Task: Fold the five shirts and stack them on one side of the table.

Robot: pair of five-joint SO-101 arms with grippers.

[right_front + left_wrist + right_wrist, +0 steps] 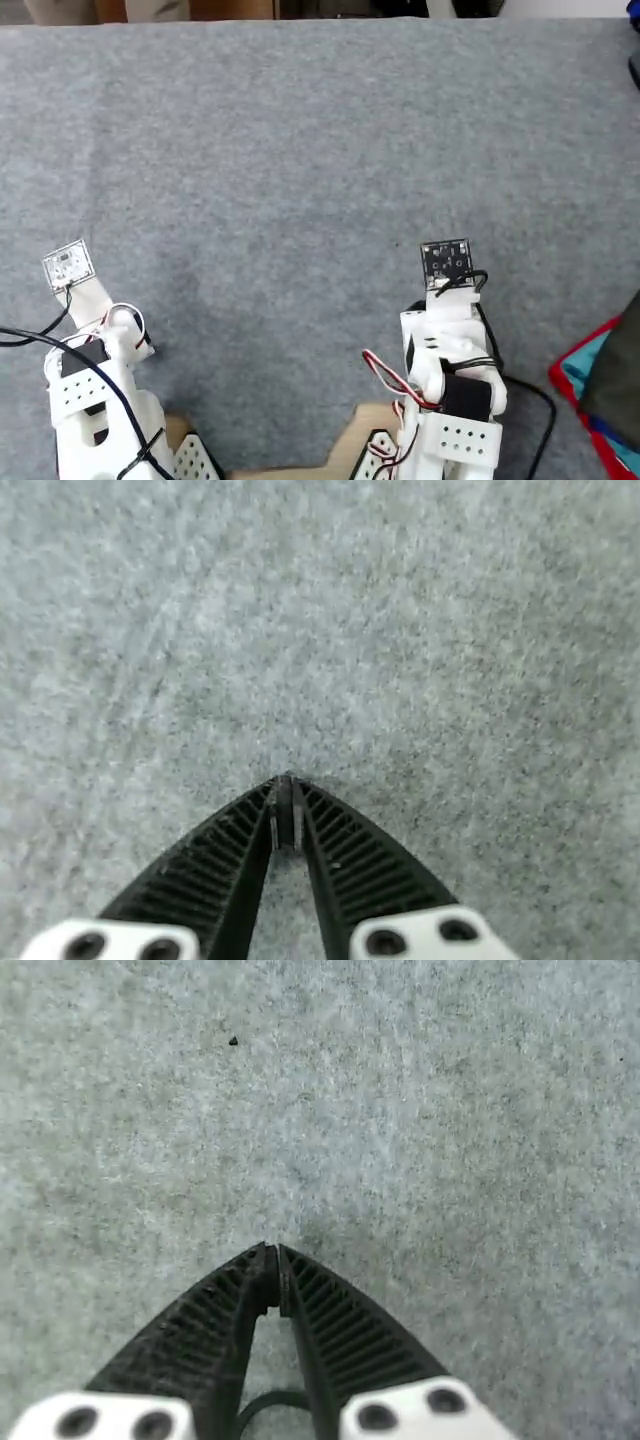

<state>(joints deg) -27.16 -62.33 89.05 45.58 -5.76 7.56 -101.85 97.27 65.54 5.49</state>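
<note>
Black ribbed fingers [220, 865] of the left gripper [285, 812] meet at their tips just above the grey felt [420, 630], pressed together and holding nothing. So too the right gripper [271, 1260]: tips touching, only a thin slit behind them, nothing between. A small dark speck [232, 1041] lies on the felt well ahead of it. From the high view two white arms [90, 390] [445, 370] stand at the table's near edge, on either side of a wooden board [350, 432]. At the right edge of that view, near one arm, lies a pile of clothing [603, 385] — red-edged, teal and dark — apart from both grippers.
</note>
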